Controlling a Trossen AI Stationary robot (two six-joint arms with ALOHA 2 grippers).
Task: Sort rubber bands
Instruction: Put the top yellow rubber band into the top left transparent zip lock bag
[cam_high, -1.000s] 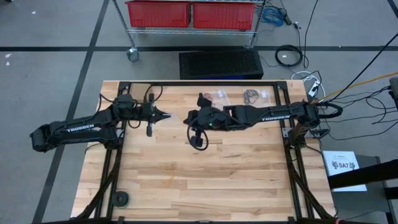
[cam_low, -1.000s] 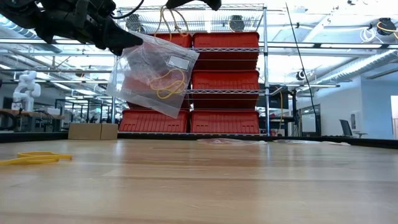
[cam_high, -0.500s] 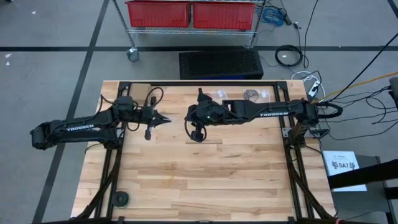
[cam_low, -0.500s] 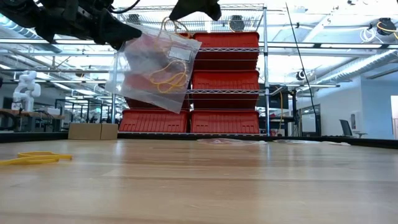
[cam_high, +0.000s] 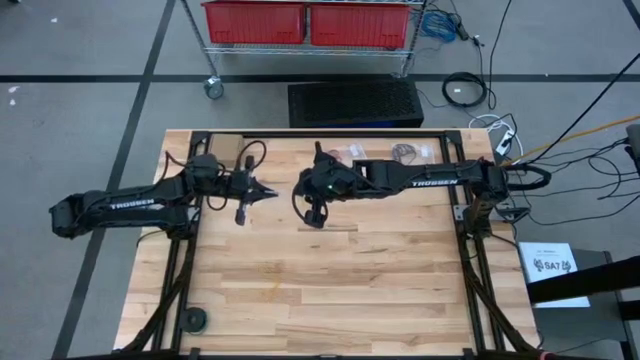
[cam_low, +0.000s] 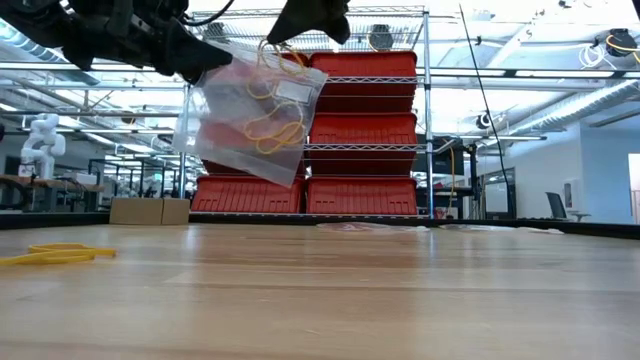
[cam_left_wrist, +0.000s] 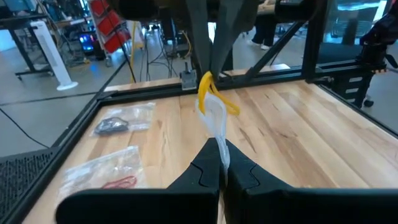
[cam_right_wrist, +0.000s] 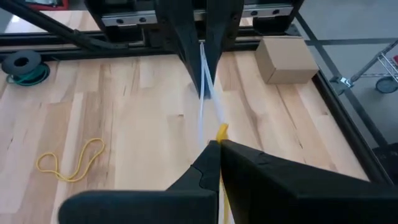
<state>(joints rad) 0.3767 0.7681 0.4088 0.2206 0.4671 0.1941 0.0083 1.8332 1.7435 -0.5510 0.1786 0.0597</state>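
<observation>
Low view: left tool (cam_low: 205, 62), clamped on clear bag (cam_low: 250, 115) of rubber bands (cam_low: 265, 130), suspends it above bare tabletop (cam_low: 380, 290); red bins (cam_low: 365, 125) behind.

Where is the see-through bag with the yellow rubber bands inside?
The clear plastic bag of yellow rubber bands hangs in the air above the wooden table, pinched by the left end effector, shown upper left in the low view.

Lighting: bright, even, overhead; soft shadows on table (cam_high: 330, 270). Low view: near tabletop blurred. Wrist views: foreground fingers soft.
</observation>
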